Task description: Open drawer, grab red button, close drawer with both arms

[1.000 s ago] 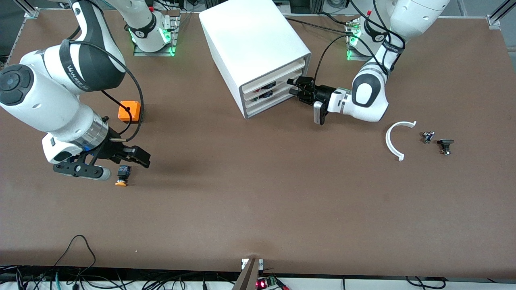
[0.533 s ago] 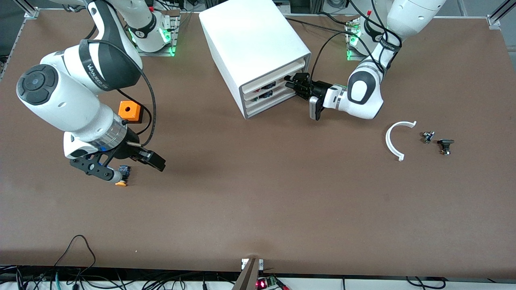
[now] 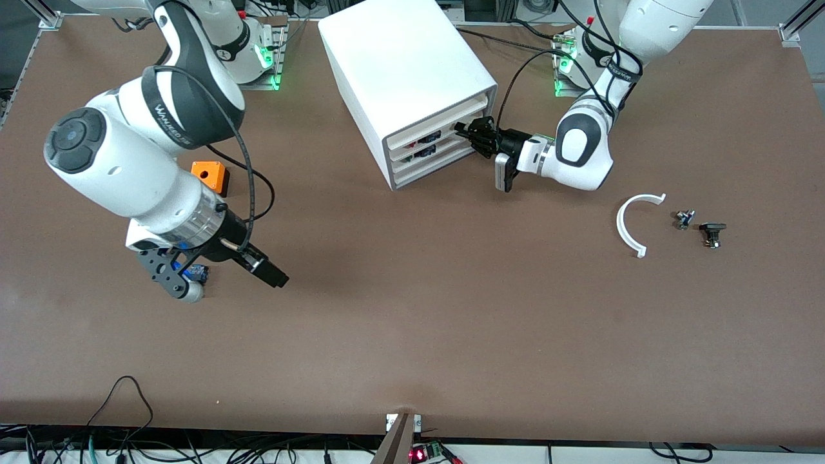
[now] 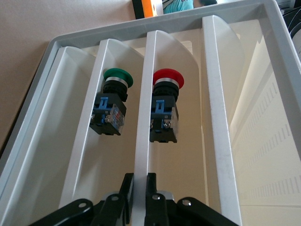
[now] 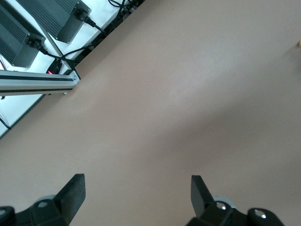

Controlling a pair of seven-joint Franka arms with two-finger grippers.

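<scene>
Both grippers differ since earlier: left gripper (image 3: 465, 132) has closed on the drawer (image 4: 141, 141) divider — button (image 4: 165, 106) inside — while the open right gripper (image 3: 222, 274) swung cabinet-ward (image 3: 406, 71).

Big brown table (image 3: 451, 309) fills pretty much the whole front view, matte top with soft shadows and an even overhead light. Along the edge nearest the camera there's a tangle of black cables (image 3: 129, 438) on a pale floor, plus a small board with a red LED (image 3: 420, 454) near the middle of that edge. Silver aluminium rails (image 3: 796, 22) poke in at both corners of the edge where the bases sit. 2 base plates (image 3: 248, 80) there glow green. The right wrist view catches 2 dark boxes (image 5: 23, 35) off the table edge.
</scene>
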